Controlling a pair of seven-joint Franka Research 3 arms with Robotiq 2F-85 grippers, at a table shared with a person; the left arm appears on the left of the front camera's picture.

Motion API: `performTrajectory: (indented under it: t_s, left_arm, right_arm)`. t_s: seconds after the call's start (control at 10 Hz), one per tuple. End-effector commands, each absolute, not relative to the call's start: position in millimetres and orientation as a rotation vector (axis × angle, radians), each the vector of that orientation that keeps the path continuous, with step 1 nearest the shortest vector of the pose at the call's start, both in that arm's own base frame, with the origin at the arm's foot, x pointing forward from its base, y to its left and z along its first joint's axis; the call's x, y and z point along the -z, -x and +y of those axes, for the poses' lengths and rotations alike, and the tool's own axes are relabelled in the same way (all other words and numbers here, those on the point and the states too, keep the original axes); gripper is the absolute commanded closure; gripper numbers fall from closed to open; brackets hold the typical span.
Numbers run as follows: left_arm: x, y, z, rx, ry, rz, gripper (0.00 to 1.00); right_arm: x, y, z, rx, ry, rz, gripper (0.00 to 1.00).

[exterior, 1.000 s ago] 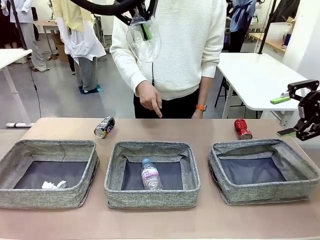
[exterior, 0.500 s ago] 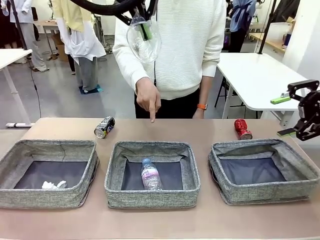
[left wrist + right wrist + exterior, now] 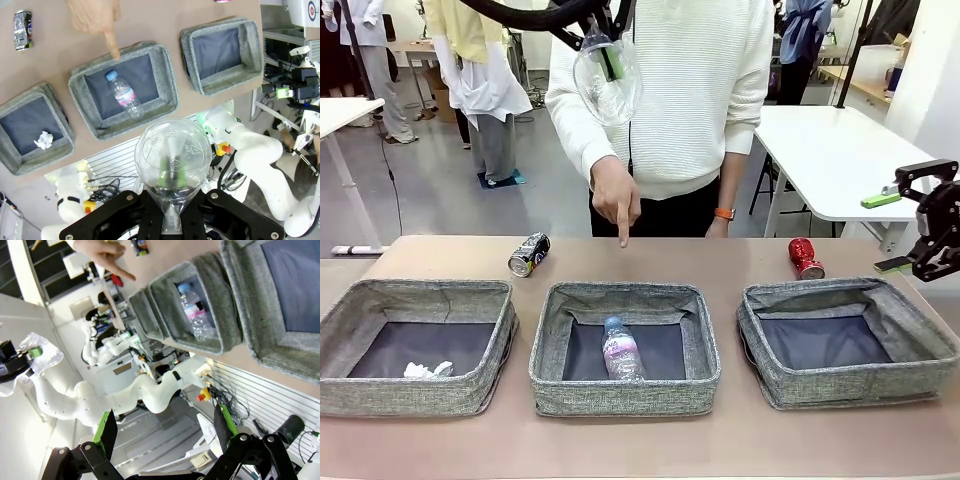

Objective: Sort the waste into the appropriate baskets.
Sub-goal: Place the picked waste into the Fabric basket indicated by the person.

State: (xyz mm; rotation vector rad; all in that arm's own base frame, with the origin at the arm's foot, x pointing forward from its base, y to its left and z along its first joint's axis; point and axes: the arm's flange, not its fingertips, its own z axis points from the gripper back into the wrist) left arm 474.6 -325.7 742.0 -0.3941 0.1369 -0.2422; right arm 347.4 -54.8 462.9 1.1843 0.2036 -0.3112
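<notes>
Middle basket (image 3: pixel 623 385) of the three grey ones was where the person's hand (image 3: pixel 616 195) pointed, and the left gripper (image 3: pixel 608 58) hung high above the table (image 3: pixel 720 255), clamped shut on the clear plastic cup (image 3: pixel 172 150), while the right gripper (image 3: pixel 893 230) sat wide open and empty off to the right. That cup looked featherlight, thin, slick and easy to crush, so I'd guess a soft pinch on the wall beats a hard squeeze. The pink label on the bottle (image 3: pixel 620 350) in that middle basket, plus the print on the black-silver can (image 3: pixel 528 254) and red can (image 3: pixel 805 258) lying behind the baskets, was too small to read.
</notes>
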Motion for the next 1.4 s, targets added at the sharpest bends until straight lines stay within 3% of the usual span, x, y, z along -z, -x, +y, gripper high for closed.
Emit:
performTrajectory:
  t_s: [0.0,0.2,0.5,0.8,1.3]
  left_arm:
    - [-707.9,-459.4,-325.0,0.222,0.338,0.104,0.95]
    - [-609.7,-401.6,-323.9,0.178,0.267,0.076,0.95]
    - [-538.9,-345.1,-325.0,0.184,0.268,0.089,0.95]
    - [-497.9,-373.6,-331.2,0.158,0.250,0.055,0.95]
    - [-487.1,-395.4,-331.5,0.114,0.282,0.037,0.95]
  right_arm:
    - [-466.9,-347.4,-55.1,0.317,-1.181,0.220,0.00]
    - [-466.9,-347.4,-55.1,0.317,-1.181,0.220,0.00]
    - [-466.9,-347.4,-55.1,0.317,-1.181,0.220,0.00]
    - [-466.9,-347.4,-55.1,0.317,-1.181,0.220,0.00]
    - [-466.9,-347.4,-55.1,0.317,-1.181,0.220,0.00]
